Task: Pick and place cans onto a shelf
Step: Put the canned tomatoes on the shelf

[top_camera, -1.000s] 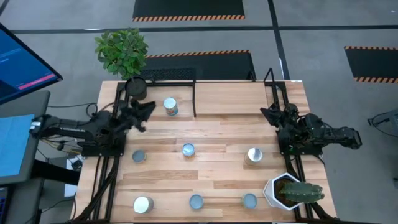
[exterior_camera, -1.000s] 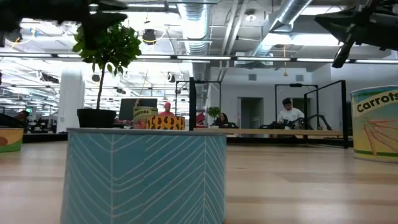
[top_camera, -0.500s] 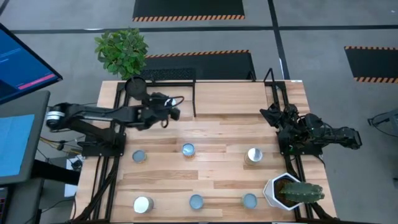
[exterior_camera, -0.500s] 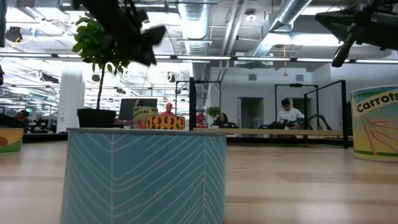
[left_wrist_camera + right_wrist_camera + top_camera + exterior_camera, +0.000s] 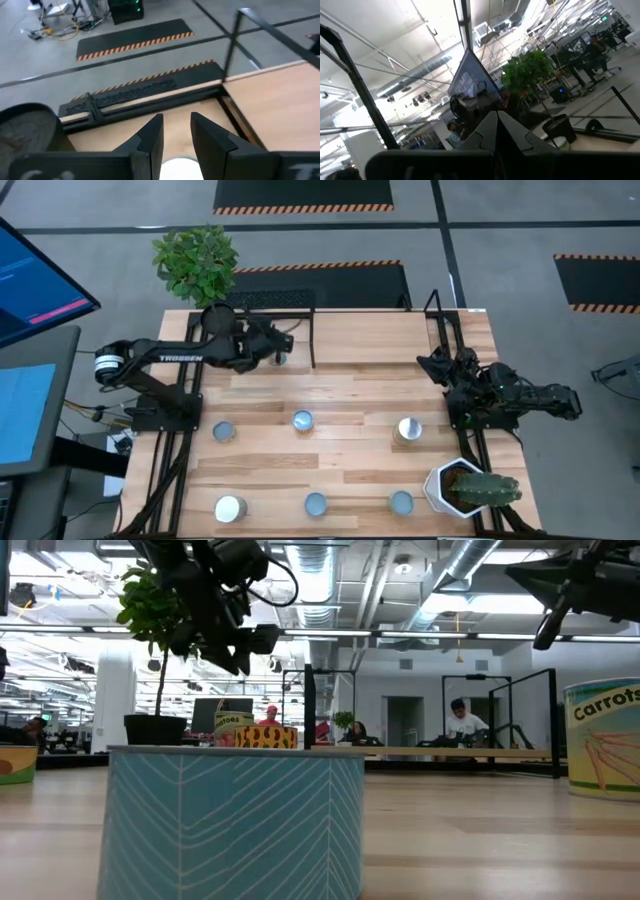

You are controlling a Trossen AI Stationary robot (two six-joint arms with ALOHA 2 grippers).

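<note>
My left gripper [image 5: 281,347] is open and hangs above the can [image 5: 279,359] at the far left of the table, next to the shelf's black rods [image 5: 313,340]. In the left wrist view its fingers [image 5: 152,134] stand either side of the can's pale top [image 5: 177,163] without touching it. In the low view the gripper [image 5: 245,645] is well above this yellow-labelled can [image 5: 262,735]. Several other cans stand upright on their bases, among them three [image 5: 224,431], [image 5: 302,420], [image 5: 408,430]. My right gripper [image 5: 433,366] waits shut at the table's right edge.
A black plant pot [image 5: 217,320] with a green plant stands just left of my left gripper. A white cactus pot [image 5: 455,485] sits at the near right corner. Three cans [image 5: 229,508], [image 5: 315,504], [image 5: 401,502] line the near edge. People sit in the room behind.
My left gripper has swung from its place at the table's left edge toward the right and the far edge. It now stands over the far-left can and has come down a good way. The cans have stayed in place.
</note>
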